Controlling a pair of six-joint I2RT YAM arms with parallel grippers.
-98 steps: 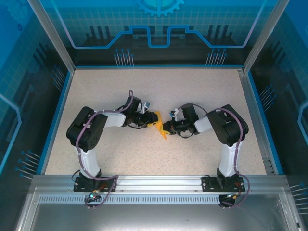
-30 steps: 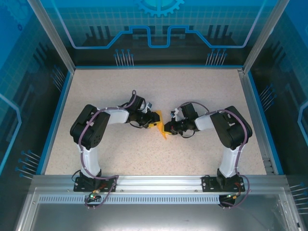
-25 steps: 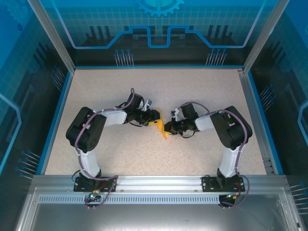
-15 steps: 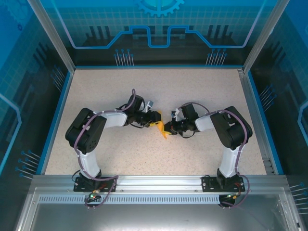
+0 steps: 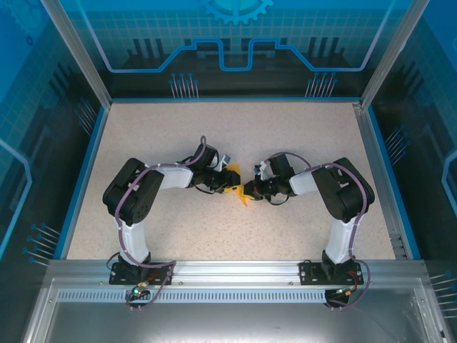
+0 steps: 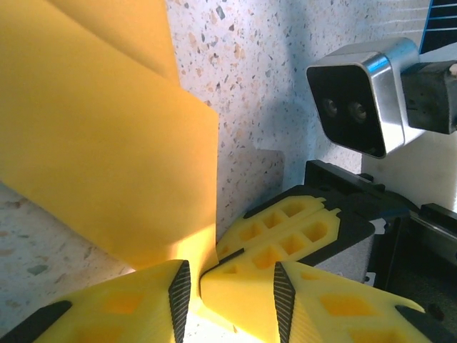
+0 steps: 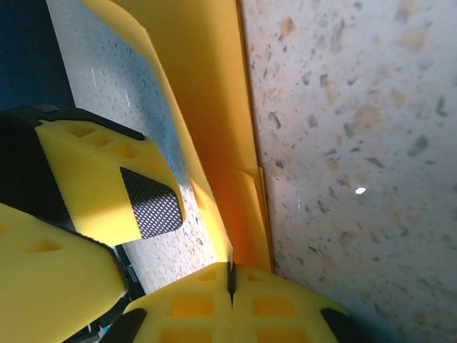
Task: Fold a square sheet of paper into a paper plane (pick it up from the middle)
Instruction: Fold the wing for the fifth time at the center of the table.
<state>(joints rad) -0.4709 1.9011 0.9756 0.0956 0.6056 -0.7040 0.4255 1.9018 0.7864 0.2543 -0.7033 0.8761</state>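
Centrally, folded orange-yellow paper (image 7: 207,107) pinched in closed right hand (image 7: 230,282), left hand (image 6: 230,286) half-open, perhaps touching it.

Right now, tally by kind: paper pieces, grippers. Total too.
Paper: 1, the folded paper, orange-yellow
Grippers: 2, the left gripper and the right gripper, both with yellow fingers
Total: 3

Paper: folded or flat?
Folded. Both wrist views show overlapping layers with creased edges on the paper; right gripper pinches it.
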